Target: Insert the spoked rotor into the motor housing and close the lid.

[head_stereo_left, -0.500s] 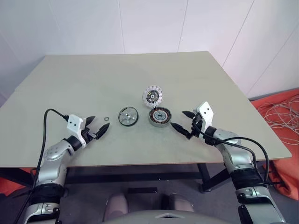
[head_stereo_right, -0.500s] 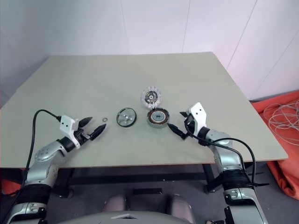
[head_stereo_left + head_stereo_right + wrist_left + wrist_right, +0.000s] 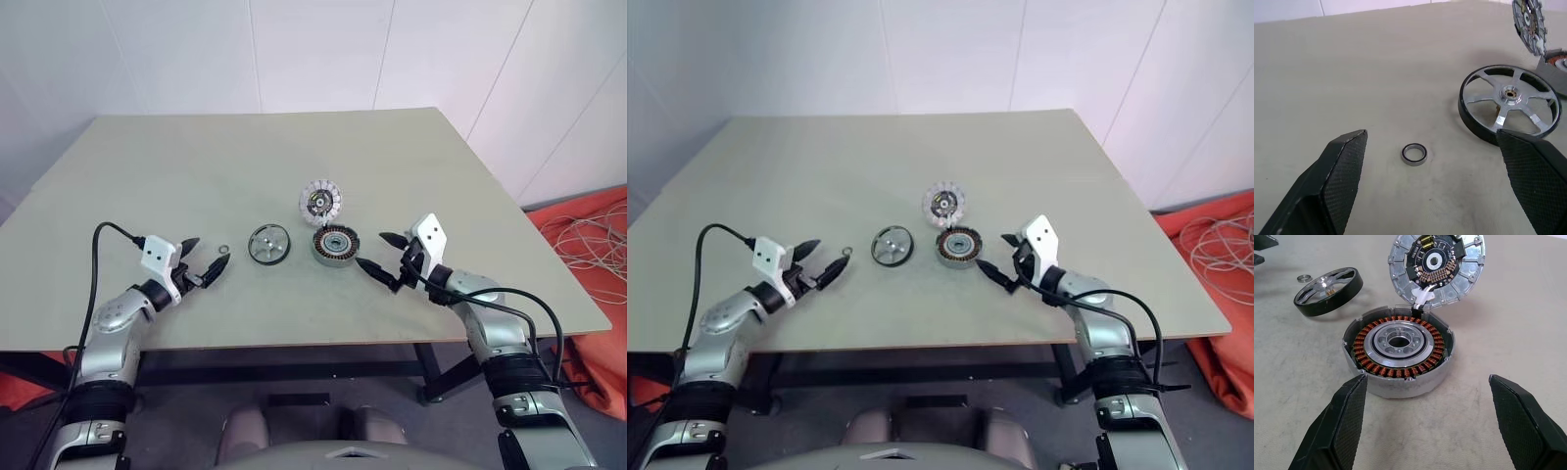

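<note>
Right wrist view: motor housing [image 3: 1398, 355] sits just ahead of the released right hand [image 3: 1427, 423].

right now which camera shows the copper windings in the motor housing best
The right wrist view: the motor housing sits close, open top showing the full copper ring. The head views show it small beside the lid; the left wrist view catches just its edge.

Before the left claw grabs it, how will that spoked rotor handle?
The rotor looks like rigid metal, so it likely won't flex. Its smooth dark rim may slip between the fingers. Resting tilted on the table, it probably slides rather than rolls when nudged.
</note>
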Motion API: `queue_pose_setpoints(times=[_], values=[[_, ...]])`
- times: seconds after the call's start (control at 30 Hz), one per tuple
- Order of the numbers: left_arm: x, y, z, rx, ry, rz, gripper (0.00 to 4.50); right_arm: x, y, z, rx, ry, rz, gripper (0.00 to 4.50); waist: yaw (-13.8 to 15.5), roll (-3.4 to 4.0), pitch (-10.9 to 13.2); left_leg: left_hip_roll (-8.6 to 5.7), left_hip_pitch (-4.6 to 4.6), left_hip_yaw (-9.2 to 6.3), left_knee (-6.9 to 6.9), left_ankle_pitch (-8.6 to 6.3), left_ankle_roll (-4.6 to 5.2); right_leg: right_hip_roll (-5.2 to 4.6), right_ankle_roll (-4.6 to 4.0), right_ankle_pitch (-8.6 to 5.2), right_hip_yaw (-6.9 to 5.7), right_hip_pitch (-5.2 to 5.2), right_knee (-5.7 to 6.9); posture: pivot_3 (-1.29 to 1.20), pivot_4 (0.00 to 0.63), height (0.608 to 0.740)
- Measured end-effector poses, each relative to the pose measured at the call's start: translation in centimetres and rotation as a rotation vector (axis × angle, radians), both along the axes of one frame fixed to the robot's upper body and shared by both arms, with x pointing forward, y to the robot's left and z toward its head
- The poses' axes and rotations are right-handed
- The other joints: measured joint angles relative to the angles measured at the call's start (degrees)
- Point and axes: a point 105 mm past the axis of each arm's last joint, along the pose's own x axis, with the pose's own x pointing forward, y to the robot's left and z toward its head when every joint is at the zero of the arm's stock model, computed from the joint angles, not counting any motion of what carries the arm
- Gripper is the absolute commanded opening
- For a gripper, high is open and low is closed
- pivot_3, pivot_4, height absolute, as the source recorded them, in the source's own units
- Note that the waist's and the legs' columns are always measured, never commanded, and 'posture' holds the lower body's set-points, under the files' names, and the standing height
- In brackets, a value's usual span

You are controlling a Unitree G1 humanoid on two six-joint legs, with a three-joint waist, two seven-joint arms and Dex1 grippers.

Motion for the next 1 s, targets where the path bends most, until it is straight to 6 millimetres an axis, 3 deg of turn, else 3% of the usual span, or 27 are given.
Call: queue_pose_setpoints(times=[0.1,0.4,0.7,1.0], values=[[-0.2,-2.8,-0.4,-0.125,0.113,-0.061,4.48,0.0,0.1,0.1,0.002,-0.005,0.002,4.50,0.17,0.00,0.00,0.01,0.00,0.00,0.02,0.00,0.00,0.00,-0.01,0.00,0.00,0.00,0.02,0.00,0.000,0.740],[0.2,-7.4,-0.5,-0.349,0.391,-0.072,4.48,0.0,0.3,0.5,0.002,-0.024,0.008,4.50,0.04,0.01,0.00,-0.02,-0.01,0.01,0.16,0.01,0.01,0.00,0.00,0.00,-0.01,0.01,0.11,0.00,0.000,0.740],[0.8,-8.1,-0.1,-0.599,0.537,0.009,4.48,-0.1,0.3,0.7,0.002,-0.030,0.010,4.50,0.15,0.01,0.00,-0.13,-0.09,-0.03,0.18,0.04,0.09,0.00,0.02,-0.01,-0.04,0.03,-0.03,0.00,0.000,0.740],[1.9,-9.0,-0.2,-0.708,0.591,0.032,4.48,-0.1,0.3,0.7,0.002,-0.030,0.014,4.50,0.95,0.10,-0.05,-0.16,0.01,-0.07,0.17,0.16,0.29,0.00,0.06,-0.02,-0.19,0.31,-0.42,0.00,0.000,0.740]])
